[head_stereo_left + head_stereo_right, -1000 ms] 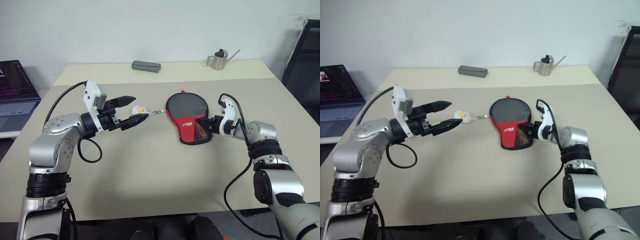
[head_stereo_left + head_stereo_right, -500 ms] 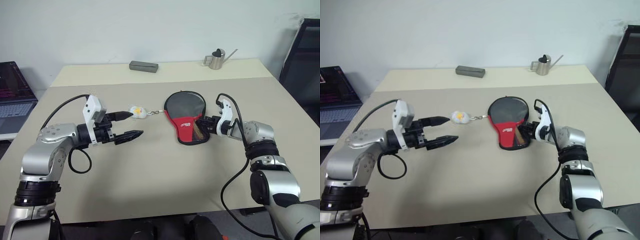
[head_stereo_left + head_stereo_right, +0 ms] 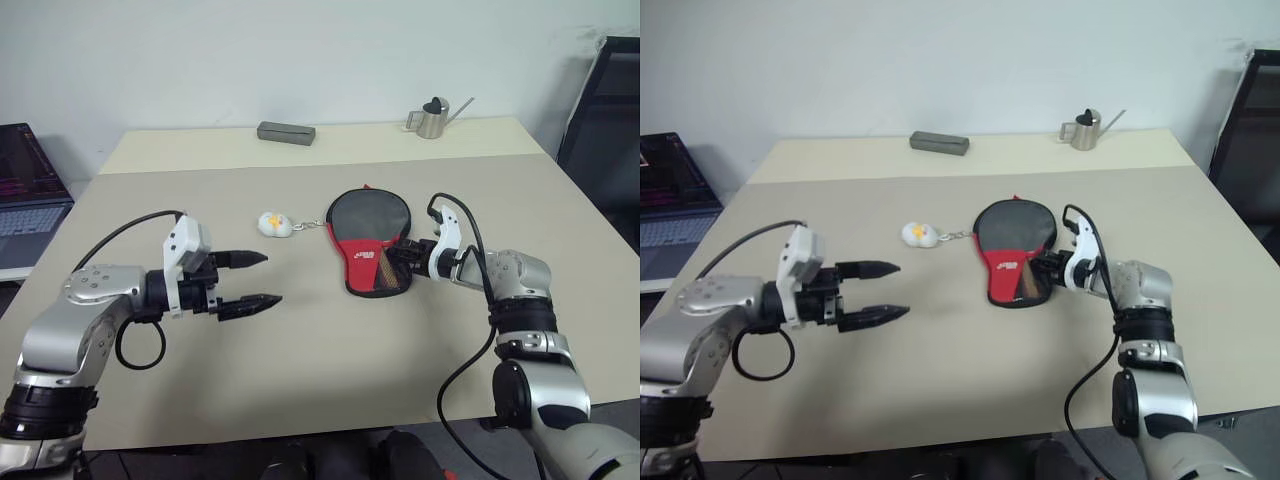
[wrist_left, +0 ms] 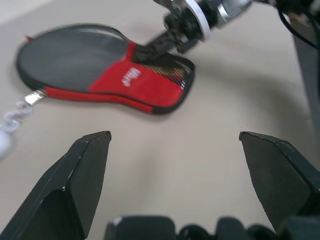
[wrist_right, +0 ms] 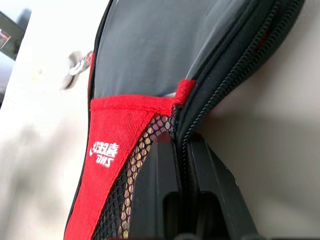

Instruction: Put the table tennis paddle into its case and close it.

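Note:
The black fabric case [image 3: 368, 226] lies flat at mid-table, with its red panel and mesh pocket toward me. A short chain links its zipper to the white-and-yellow ball charm [image 3: 272, 222], which rests to the left of it. My right gripper [image 3: 403, 253] is shut on the case's zip edge at the narrow handle end; its fingers [image 5: 170, 185] pinch that seam. My left gripper [image 3: 268, 278] hovers open and empty over the table, well to the left of the case [image 4: 95, 67] and nearer to me than the charm. The paddle is hidden; only brownish stripes show behind the mesh.
A grey block [image 3: 286, 131] and a small metal watering can [image 3: 432, 118] stand near the table's far edge. A laptop [image 3: 25, 195] sits beyond the left edge. A black frame [image 3: 603, 105] stands at the right.
My left gripper has drawn back from the ball charm, sinking toward me while staying open. My right gripper has stayed shut on the case's edge and pulled back slightly.

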Robot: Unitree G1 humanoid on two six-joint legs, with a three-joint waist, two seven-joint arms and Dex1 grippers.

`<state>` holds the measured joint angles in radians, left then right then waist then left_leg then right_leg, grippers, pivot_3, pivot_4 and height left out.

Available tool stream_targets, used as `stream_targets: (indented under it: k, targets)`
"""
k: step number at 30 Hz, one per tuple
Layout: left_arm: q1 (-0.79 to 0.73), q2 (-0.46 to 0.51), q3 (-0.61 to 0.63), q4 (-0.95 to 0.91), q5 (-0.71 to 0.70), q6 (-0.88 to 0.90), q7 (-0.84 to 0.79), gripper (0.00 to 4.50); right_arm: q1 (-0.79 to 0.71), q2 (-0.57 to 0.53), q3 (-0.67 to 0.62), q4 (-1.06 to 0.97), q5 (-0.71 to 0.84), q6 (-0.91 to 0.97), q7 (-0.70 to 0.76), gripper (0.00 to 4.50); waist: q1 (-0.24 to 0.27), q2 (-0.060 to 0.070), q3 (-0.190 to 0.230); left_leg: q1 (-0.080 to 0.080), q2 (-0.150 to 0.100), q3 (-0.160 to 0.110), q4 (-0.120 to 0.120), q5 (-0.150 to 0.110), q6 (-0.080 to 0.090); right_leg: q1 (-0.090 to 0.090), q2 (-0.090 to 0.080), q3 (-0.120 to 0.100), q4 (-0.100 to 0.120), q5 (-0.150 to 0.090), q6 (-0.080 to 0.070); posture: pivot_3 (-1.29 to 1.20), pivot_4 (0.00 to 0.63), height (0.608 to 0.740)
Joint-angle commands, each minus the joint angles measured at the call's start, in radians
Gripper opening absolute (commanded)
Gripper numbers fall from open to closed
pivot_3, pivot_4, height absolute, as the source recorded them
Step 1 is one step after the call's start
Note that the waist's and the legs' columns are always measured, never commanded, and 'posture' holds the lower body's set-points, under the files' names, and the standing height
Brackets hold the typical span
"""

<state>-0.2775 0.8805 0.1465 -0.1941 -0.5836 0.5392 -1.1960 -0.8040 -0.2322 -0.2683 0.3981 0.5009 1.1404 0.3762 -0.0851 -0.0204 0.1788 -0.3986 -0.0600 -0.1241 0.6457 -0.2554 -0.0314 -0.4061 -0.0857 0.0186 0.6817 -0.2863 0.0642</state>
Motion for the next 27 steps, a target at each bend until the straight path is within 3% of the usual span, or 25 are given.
stream_targets:
  k: [1,9,12,15,27]
  targets:
    - [0.007,0.027,0.038,-0.038,-0.024,-0.004,-0.019,4.5,0.015,0.013,-0.013,-0.092,0.041,0.071,-0.023,0.04,0.001,0.0,0.0,0.0,0.0,0.0,0.0,0.0,0.0,0.0,0.0,0.0,0.0,0.0,0.0,0.0,0.15,0.74]
    - [0.008,0.03,0.037,-0.038,-0.028,-0.005,-0.018,4.5,0.023,0.021,-0.025,-0.119,0.045,0.092,-0.042,0.04,0.001,0.0,0.0,0.0,0.0,0.0,0.0,-0.001,0.001,0.0,0.0,0.0,0.0,0.0,0.0,0.0,0.15,0.74]
    - [0.072,0.062,0.008,-0.073,-0.02,-0.01,-0.076,4.5,0.2,0.098,-0.073,-0.467,0.136,0.364,-0.111,0.04,0.003,0.0,-0.001,0.0,0.0,-0.001,-0.001,-0.001,0.001,0.0,0.0,-0.001,0.0,0.0,0.0,0.0,0.15,0.74]
    - [0.094,0.072,-0.006,-0.095,-0.025,-0.012,-0.099,4.5,0.281,0.141,-0.108,-0.621,0.169,0.465,-0.15,0.04,0.003,0.001,-0.001,-0.001,0.001,-0.002,-0.002,-0.001,0.0,-0.001,0.0,-0.001,-0.001,-0.001,-0.001,0.0,0.15,0.74]
    - [0.053,0.063,-0.052,-0.101,-0.03,-0.006,-0.143,4.5,0.406,0.14,-0.138,-0.775,0.412,0.474,-0.325,0.04,0.007,0.001,-0.001,0.003,0.001,-0.001,-0.001,-0.002,0.002,0.001,0.001,-0.001,0.002,0.0,-0.002,0.0,0.15,0.74]
